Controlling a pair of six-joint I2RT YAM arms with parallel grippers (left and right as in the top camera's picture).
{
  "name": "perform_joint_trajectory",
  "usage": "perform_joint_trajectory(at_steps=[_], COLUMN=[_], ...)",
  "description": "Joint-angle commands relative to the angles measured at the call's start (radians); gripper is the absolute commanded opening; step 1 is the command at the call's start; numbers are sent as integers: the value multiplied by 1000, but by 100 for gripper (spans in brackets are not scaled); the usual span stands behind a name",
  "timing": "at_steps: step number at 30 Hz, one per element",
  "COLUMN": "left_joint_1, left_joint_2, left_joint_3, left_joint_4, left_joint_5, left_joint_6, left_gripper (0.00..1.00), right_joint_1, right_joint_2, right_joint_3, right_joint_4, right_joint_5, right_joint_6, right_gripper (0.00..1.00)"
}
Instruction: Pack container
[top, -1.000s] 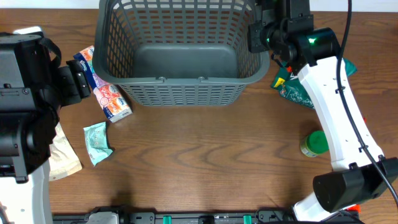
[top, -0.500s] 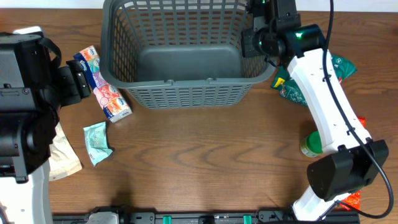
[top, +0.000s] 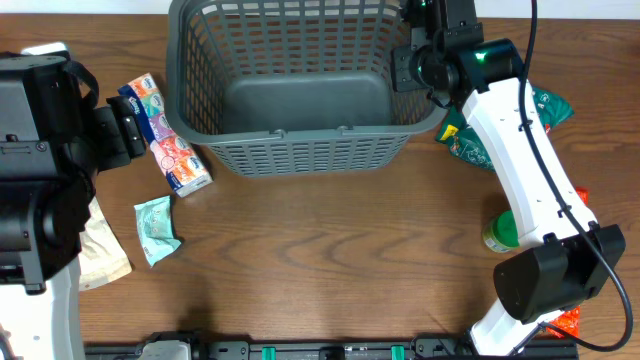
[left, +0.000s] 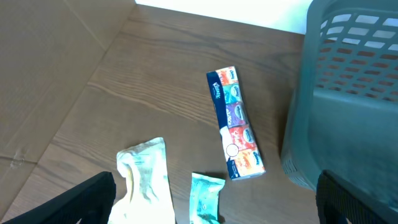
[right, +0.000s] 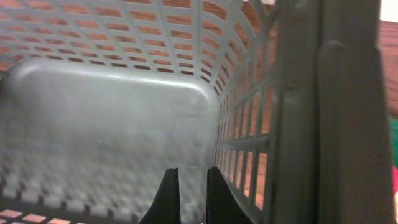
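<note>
Left gripper (left: 217, 205) hangs wide open at nine o'clock. Up at twelve sits the basket (top: 300, 155): dark grey, slotted walls, solid floor, rolled rim, mouth up, long axis roughly nine-to-three. Right gripper (right: 191, 199), pinched closed, dips inside by its three-o'clock wall.

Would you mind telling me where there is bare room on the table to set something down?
The widest bare patch of table lies in front of the container, between the teal packet and the green-lidded jar. The container's floor is bare too. Crowded: left of it around the tissue pack, right of it around the green bag.
</note>
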Motion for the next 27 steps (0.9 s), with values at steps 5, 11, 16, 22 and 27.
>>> perform_joint_trajectory(at_steps=[5, 11, 16, 22, 27], left_joint_1=[6, 6, 6, 6, 6], left_joint_2=[5, 5, 5, 5, 5], left_joint_3=[-4, -4, -4, -4, -4], left_joint_4=[-8, -11, -13, -15, -15], left_joint_5=[2, 2, 2, 2, 2], left_joint_6=[-10, -10, -10, -10, -10], left_gripper=[89, 89, 89, 89, 89], right_joint_1=[-16, -16, -16, -16, -13], right_joint_2=[6, 6, 6, 6, 6], right_joint_3=[1, 1, 1, 1, 1], right_joint_4=[-1, 1, -4, -4, 17], right_joint_5=[122, 152, 188, 208, 129], right_joint_6=[66, 121, 149, 163, 95], right_gripper=[1, 1, 1, 1, 30])
